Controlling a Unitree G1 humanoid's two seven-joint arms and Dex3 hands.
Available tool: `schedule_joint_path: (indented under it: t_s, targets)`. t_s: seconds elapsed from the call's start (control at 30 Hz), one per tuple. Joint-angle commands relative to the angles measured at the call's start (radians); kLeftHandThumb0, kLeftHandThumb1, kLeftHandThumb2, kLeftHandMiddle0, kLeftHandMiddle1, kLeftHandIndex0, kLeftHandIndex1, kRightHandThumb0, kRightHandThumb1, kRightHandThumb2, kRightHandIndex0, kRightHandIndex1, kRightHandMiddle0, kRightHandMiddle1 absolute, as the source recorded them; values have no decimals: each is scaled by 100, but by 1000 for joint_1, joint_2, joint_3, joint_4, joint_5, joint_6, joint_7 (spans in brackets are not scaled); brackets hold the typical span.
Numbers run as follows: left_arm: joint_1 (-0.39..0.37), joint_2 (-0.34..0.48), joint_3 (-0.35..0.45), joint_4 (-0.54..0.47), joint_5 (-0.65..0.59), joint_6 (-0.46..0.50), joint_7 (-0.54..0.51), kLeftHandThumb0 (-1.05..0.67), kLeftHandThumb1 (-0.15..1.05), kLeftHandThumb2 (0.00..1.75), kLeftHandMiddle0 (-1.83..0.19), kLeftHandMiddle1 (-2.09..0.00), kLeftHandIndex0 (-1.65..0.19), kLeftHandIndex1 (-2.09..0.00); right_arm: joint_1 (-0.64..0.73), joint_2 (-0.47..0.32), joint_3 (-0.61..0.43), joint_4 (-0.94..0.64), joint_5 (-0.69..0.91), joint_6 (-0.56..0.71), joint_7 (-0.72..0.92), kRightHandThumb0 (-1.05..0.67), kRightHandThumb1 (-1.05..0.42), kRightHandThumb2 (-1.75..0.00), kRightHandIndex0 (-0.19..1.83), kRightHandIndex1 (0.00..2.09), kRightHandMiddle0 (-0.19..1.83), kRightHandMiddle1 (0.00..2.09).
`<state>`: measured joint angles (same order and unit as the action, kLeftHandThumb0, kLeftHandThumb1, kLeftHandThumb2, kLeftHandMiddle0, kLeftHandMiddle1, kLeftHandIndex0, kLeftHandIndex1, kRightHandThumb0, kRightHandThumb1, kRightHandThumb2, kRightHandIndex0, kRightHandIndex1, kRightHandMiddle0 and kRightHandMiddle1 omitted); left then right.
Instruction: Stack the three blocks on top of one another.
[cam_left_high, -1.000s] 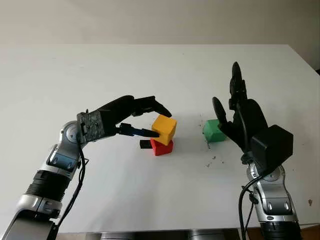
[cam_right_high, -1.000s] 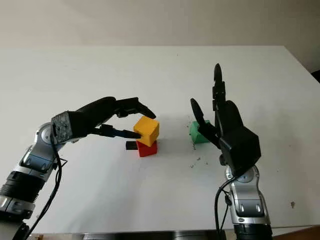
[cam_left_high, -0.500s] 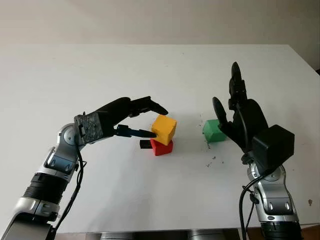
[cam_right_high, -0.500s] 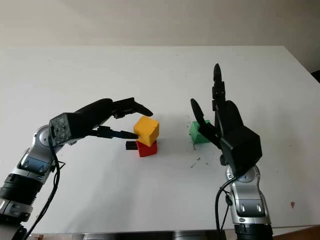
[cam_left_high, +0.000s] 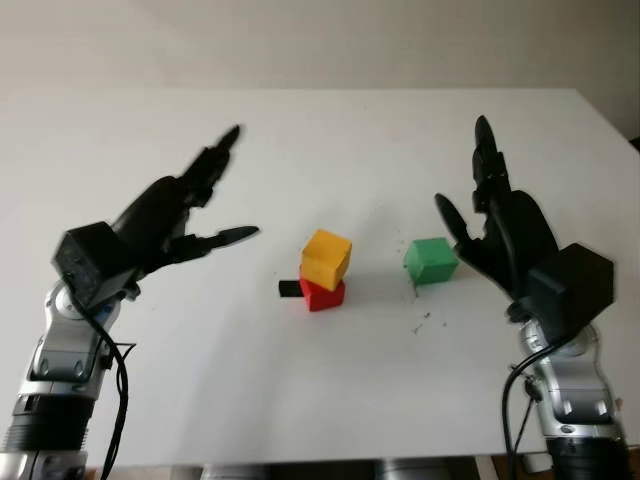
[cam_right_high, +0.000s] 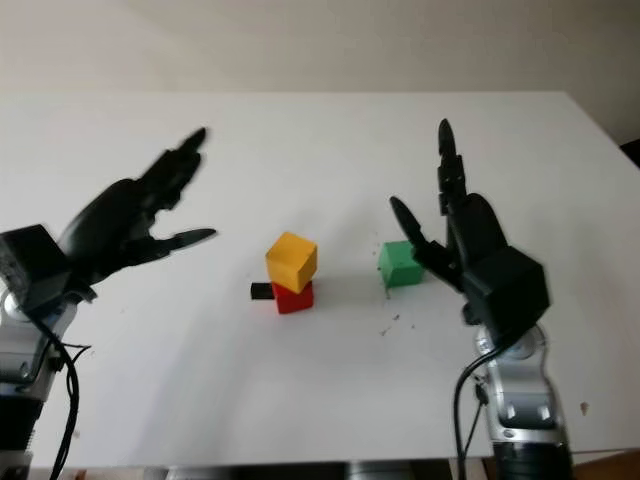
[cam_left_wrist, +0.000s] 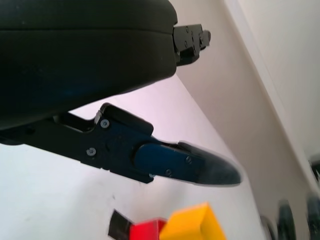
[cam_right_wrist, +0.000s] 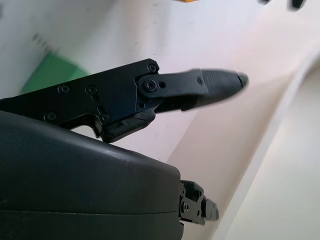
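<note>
The yellow block (cam_left_high: 327, 258) sits on the red block (cam_left_high: 322, 293). The green block (cam_left_high: 431, 260) lies at 3 o'clock. Both the left hand (cam_left_high: 165, 222) and right hand (cam_left_high: 505, 233) hold nothing, fingers apart.

A broad white table (cam_left_high: 300, 400) spans the scene, with scattered dark specks (cam_left_high: 424, 318) (tiny, like crumbs) and a small flat black rectangular piece (cam_left_high: 288, 288).

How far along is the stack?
Done: the yellow block sits on the red block, a bit skewed. In hand: nothing. The left robot hand is open, raised to the left of the stack; the right robot hand is open just right of the green block. Left: the green block, on the table, has to go on top.
</note>
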<state>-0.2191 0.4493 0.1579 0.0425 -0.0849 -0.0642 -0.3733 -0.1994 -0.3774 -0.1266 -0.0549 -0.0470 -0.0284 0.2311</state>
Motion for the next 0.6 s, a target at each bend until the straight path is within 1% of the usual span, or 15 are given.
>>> schedule_joint_path:
  t_s: [0.0,0.1,0.23,0.33,0.4,0.47,0.53,0.57]
  targets:
    - [54,-34,41,-64,-45,42,32,-83,105,45,19,-1,19,0,-23,-65,-29,-19,-12,17,22,-65,-97,-6,-16,2,-2,10]
    - [116,-70,76,-100,-87,45,64,-78,105,48,19,-1,19,-1,-31,-148,-49,-7,-45,-1,48,-64,-91,-4,-10,6,7,13]
    - [167,-132,105,-92,-125,-23,95,-70,105,54,19,0,19,0,-32,-243,-61,11,-109,-29,60,-67,-85,-4,4,10,25,15]
    - [185,-181,112,-75,-133,-72,131,-65,105,59,19,0,19,0,-25,-289,-48,1,-157,-14,75,-67,-83,-4,10,10,32,13]
    - [193,-196,107,-67,-123,-88,147,-65,105,61,19,0,19,0,-21,-297,-39,-8,-177,-1,82,-67,-82,-5,10,9,34,12]
    - [200,-209,102,-63,-113,-93,161,-70,105,60,19,0,19,0,-15,-291,-32,-12,-185,1,82,-60,-78,-4,10,8,37,11]
    - [204,-223,98,-56,-116,-101,168,-71,105,61,19,0,19,0,-8,-293,-20,-23,-205,14,86,-57,-76,-4,9,7,37,10]
    - [205,-233,97,-49,-121,-111,168,-71,105,61,19,0,19,0,-4,-300,-8,-15,-226,-4,82,-56,-76,-4,9,6,37,9]
